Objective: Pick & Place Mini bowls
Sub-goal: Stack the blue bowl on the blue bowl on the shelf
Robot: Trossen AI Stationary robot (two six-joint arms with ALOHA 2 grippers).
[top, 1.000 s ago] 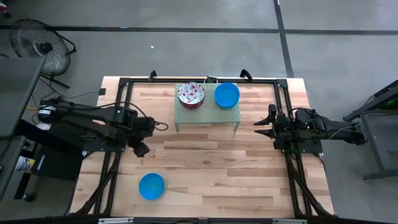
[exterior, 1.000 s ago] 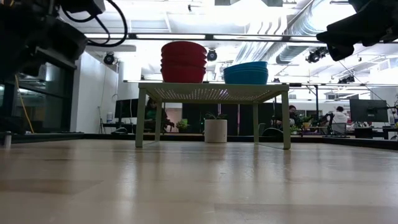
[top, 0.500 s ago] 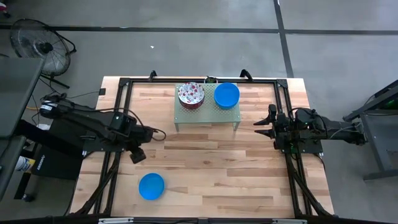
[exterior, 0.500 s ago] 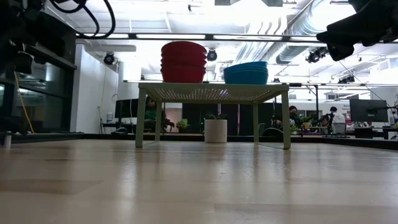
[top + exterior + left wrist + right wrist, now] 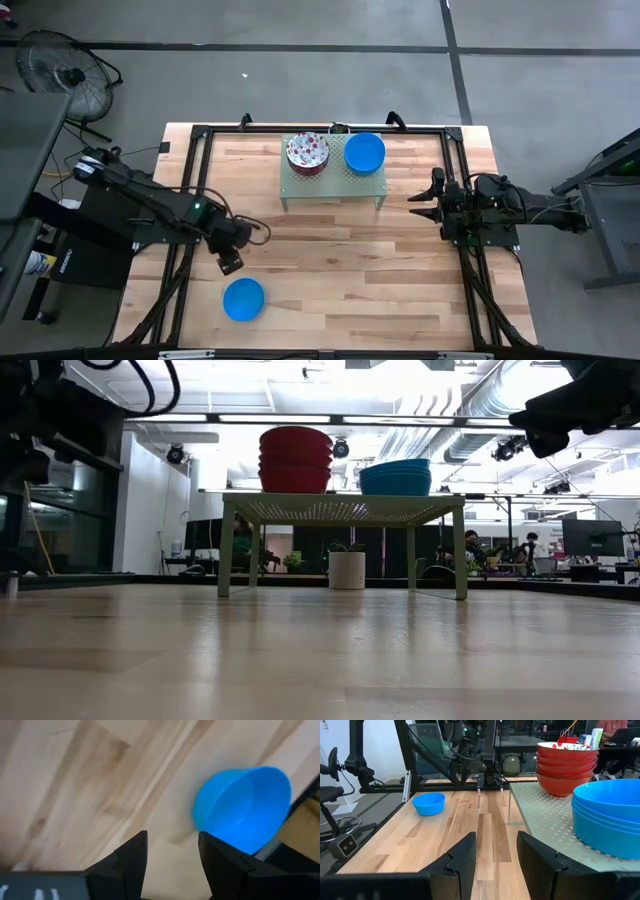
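The left gripper [image 5: 229, 264], fingers spread and empty, is hovering just behind a lone blue mini bowl [image 5: 243, 299] at lower left; the right gripper [image 5: 421, 205], also spread, is waiting beside the green stand [image 5: 332, 187] carrying two bowl stacks [image 5: 365, 153].

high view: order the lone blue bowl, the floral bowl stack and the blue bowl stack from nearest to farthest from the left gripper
1. Lone blue bowl: on the table, just in front of the left gripper.
2. Floral bowl stack: on the green stand's left side.
3. Blue bowl stack: on the stand's right side, farthest.
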